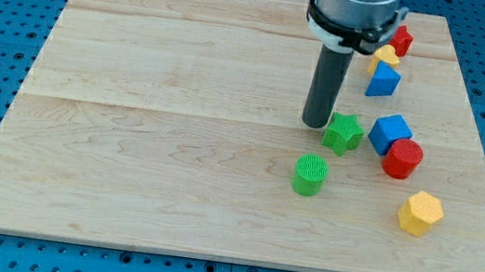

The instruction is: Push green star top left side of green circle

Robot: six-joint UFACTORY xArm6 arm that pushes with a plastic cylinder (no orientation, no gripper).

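Observation:
The green star [343, 133] lies on the wooden board right of centre. The green circle [310, 175] stands below it and a little to its left, apart from it. My tip [315, 124] is down on the board just left of the green star, touching or almost touching its upper left edge. The tip is above the green circle, with a clear gap between them.
A blue cube [389, 132] and a red cylinder [403, 159] sit right of the star. A yellow hexagon [420, 213] lies lower right. A blue block [382, 80], a yellow block [385, 55] and a red block [401, 40] cluster at the upper right.

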